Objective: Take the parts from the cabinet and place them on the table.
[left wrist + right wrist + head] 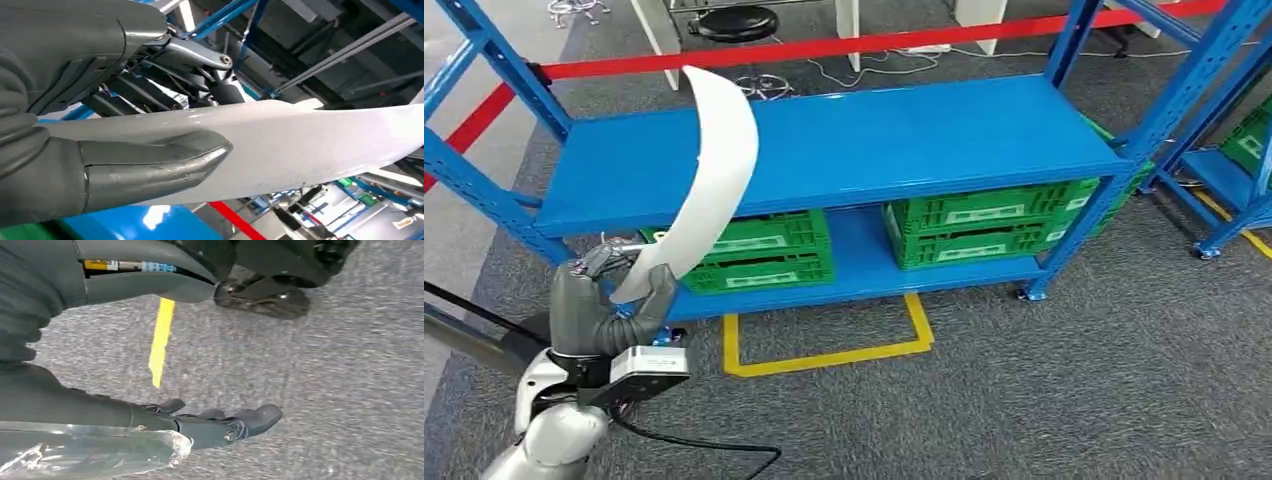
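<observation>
Part (714, 170) is long, white, curved, gripped at its low end by left hand (609, 300); right hand (215, 425) holds nothing, fingers straight. Blue shelf (844, 140) behind it, green crates (974, 225) below.

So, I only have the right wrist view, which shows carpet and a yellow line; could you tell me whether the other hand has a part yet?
Observer: Yes, the left hand grips a long curved white part by its lower end.
Operator: Thank you; is the part clear of the shelving?
Observer: In the head view it is raised upright in front of the blue shelf unit; whether it touches the unit I cannot tell.
Operator: And is anything left on that unit?
Observer: Green crates sit on its lower shelf.
</observation>
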Robot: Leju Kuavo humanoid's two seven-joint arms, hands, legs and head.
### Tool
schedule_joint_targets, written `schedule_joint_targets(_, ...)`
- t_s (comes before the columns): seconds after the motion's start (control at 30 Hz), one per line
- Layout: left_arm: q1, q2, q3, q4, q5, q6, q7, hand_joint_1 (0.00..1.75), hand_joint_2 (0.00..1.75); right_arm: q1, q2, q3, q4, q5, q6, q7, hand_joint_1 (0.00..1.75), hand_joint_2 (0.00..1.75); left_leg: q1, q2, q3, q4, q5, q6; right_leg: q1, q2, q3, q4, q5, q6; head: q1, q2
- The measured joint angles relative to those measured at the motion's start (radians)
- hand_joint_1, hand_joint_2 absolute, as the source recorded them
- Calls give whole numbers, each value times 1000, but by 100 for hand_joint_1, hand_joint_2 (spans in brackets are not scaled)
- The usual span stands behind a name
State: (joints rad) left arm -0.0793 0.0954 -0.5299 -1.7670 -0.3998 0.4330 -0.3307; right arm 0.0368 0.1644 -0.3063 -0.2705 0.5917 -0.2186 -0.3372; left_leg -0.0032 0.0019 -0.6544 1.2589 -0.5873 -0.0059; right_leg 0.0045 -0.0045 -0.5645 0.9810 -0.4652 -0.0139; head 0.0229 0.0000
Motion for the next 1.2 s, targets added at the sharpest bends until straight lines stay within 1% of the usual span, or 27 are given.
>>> schedule_joint_targets(0.07, -1, 0, 0, 0, 0, 0, 0, 175, 175, 0, 0, 0, 0, 0, 0, 0, 0, 175, -5, 0, 108, -157, 66, 14, 3, 2, -17, 5, 10, 1, 0, 0)
schedule_joint_targets(0.1, -2, 0, -1, 0, 0, 0, 0, 175, 175, 0, 1, 0, 0, 0, 0, 0, 0, 175, -11, 0, 170, -246, 78, 25, 3, 2, -19, 7, 15, 3, 0, 0)
schedule_joint_targets(0.13, -4, 0, -1, 0, 0, 0, 0, 175, 175, -1, 3, 0, 0, 0, 2, 0, 0, 175, -14, 0, 196, -293, 65, 32, 7, 2, -24, 8, 20, 9, 1, 0)
schedule_joint_targets(0.17, -5, 0, -1, 0, 0, 0, 0, 175, 175, -2, 3, 0, 0, 0, 2, 0, 0, 175, -16, 0, 191, -296, 69, 29, 4, 0, -28, 8, 28, 15, 2, 0)
schedule_joint_targets(0.27, -4, 1, -1, 0, 0, 0, 0, 175, 175, 0, 4, 0, 0, 0, 3, 0, 0, 175, -15, 0, 182, -311, 91, 43, 3, 0, -34, 6, 42, 33, 0, 0)
schedule_joint_targets(0.3, -5, 0, -2, 0, 0, 0, 0, 175, 175, -1, 3, 0, 0, 0, 2, 0, 0, 175, -11, 5, 178, -314, 101, 44, 1, 3, -45, 21, 19, 36, 2, 0)
schedule_joint_targets(0.33, -7, 0, -1, 0, 0, 0, 0, 175, 175, -1, 3, 0, 0, 0, 2, 0, 0, 175, -10, 5, 167, -313, 107, 51, 1, 3, -64, 62, -29, 43, 5, 0)
schedule_joint_targets(0.4, -5, -1, -1, 0, 0, -1, 0, 175, 175, 0, 3, 0, 0, 0, 2, 0, 0, 175, -11, 5, 143, -312, 124, 53, -5, 3, -117, 222, -133, 54, 5, 0)
schedule_joint_targets(0.43, -4, -1, -2, 0, 0, -1, 0, 175, 175, 0, 3, 0, 0, 0, 2, 0, 0, 175, -11, 5, 131, -310, 133, 52, -6, 3, -136, 288, -159, 59, 6, 0)
schedule_joint_targets(0.47, -3, -1, -2, 0, 0, -1, 0, 175, 175, 0, 3, 0, 0, 0, 2, 0, 0, 175, -10, 6, 118, -309, 141, 51, -9, 3, -136, 317, -158, 63, 6, 0)
schedule_joint_targets(0.5, -2, -1, -1, 0, 0, -1, 0, 175, 175, 0, 3, 0, 0, 0, 2, 0, 0, 175, -10, 6, 105, -307, 149, 48, -13, 3, -112, 298, -131, 66, 6, 0)
schedule_joint_targets(0.57, -2, -1, -1, 0, 0, -1, 0, 175, 175, -1, 3, 0, -1, 0, 2, 0, 0, 175, -7, 5, 84, -297, 159, 40, -20, 2, -10, 151, -64, 71, 6, 0)
schedule_joint_targets(0.6, -2, -1, -2, 0, 0, -1, 0, 175, 175, -2, 3, 0, -2, 0, 2, 0, 0, 175, -8, 5, 77, -288, 161, 36, -24, 2, 53, 59, -51, 74, 6, 0)
schedule_joint_targets(0.63, -2, -1, -1, 0, 0, -1, 0, 175, 175, -5, 3, 0, -2, 0, 2, 0, 0, 175, -12, 4, 67, -281, 162, 31, -22, 4, 97, 3, -76, 75, 8, 0)
schedule_joint_targets(0.67, -4, -1, -2, 0, 0, -1, 0, 175, 175, -6, 3, 0, -2, 0, 2, 0, 0, 175, -13, 4, 62, -274, 167, 24, -20, 9, 91, 3, -70, 63, 3, 0)
schedule_joint_targets(0.73, -3, -1, -2, 0, -1, -1, 0, 175, 175, -2, 3, 0, -2, 0, 2, 0, 0, 175, -10, 4, 59, -271, 177, 15, -16, 8, 75, 4, -70, 50, 4, 0)
schedule_joint_targets(0.77, -3, 0, -2, 0, -1, -1, 0, 175, 175, 2, 3, 0, -2, 0, 2, 0, 0, 175, -9, 3, 56, -269, 180, 9, -17, 7, 66, 0, -63, 37, 5, 0)
schedule_joint_targets(0.8, -2, 0, -2, 0, -1, -1, 0, 175, 175, 1, 3, 0, -2, 0, 2, 0, 0, 175, -6, 1, 49, -260, 161, 3, -19, 3, 63, -1, -55, 24, 4, 0)
schedule_joint_targets(0.83, -2, 0, -3, 0, -1, -1, 0, 175, 175, -1, 3, 0, -2, 0, 2, 0, 0, 175, -5, 1, 35, -229, 115, -2, -18, 3, 63, -1, -48, 14, -1, 0)
schedule_joint_targets(0.9, -2, 0, -3, 0, -1, -1, 0, 175, 175, -2, 3, 0, -2, 0, 2, 0, 0, 175, -1, 1, -14, -76, 4, -10, -15, 2, 40, 1, -30, 3, -2, 0)
schedule_joint_targets(0.93, -1, 0, -4, 0, -1, -1, 0, 175, 175, 0, 3, 0, -2, 0, 2, 0, 0, 175, 1, 1, -35, -1, -27, -11, -12, 1, 29, 2, -23, 2, -2, 0)
schedule_joint_targets(0.97, 0, 0, -5, 0, -1, -1, 0, 175, 175, 1, 3, 0, -2, 0, 2, 0, 0, 175, 1, 1, -39, 34, -33, -11, -10, 0, 20, 3, -17, 2, -2, 0)
schedule_joint_targets(1.0, 1, 0, -5, 0, -1, -1, 0, 175, 175, 1, 3, -1, -2, 0, 2, 0, 0, 175, 2, 1, -22, 27, -19, -9, -9, 0, 11, 4, -11, 3, -2, 0)
schedule_joint_targets(1.03, 0, 1, -5, 0, -1, -1, 0, 175, 175, 1, 3, -1, -2, 0, 2, 0, 0, 175, 1, 1, 11, -19, 11, -6, -7, 1, 3, 7, -7, 3, -2, 0)
schedule_joint_targets(1.1, -1, 1, -6, 0, -1, -1, 0, 175, 175, 0, 3, -1, -2, 0, 2, 0, 0, 175, -1, 1, 130, -201, 80, 7, -5, 3, -6, 11, 0, 6, -2, 0)
schedule_joint_targets(1.13, -3, 1, -6, 0, -1, -1, 0, 175, 175, 0, 4, -1, -2, 0, 2, 0, 0, 175, -6, 0, 170, -269, 71, 15, -3, 3, -9, 11, 4, 9, -2, 0)
schedule_joint_targets(1.2, -3, 1, -6, 0, -1, -1, 0, 175, 175, -1, 4, -1, -2, 0, 2, 0, 0, 175, -9, 0, 173, -287, 75, 20, -2, 2, -15, 13, 15, 21, -1, 0)
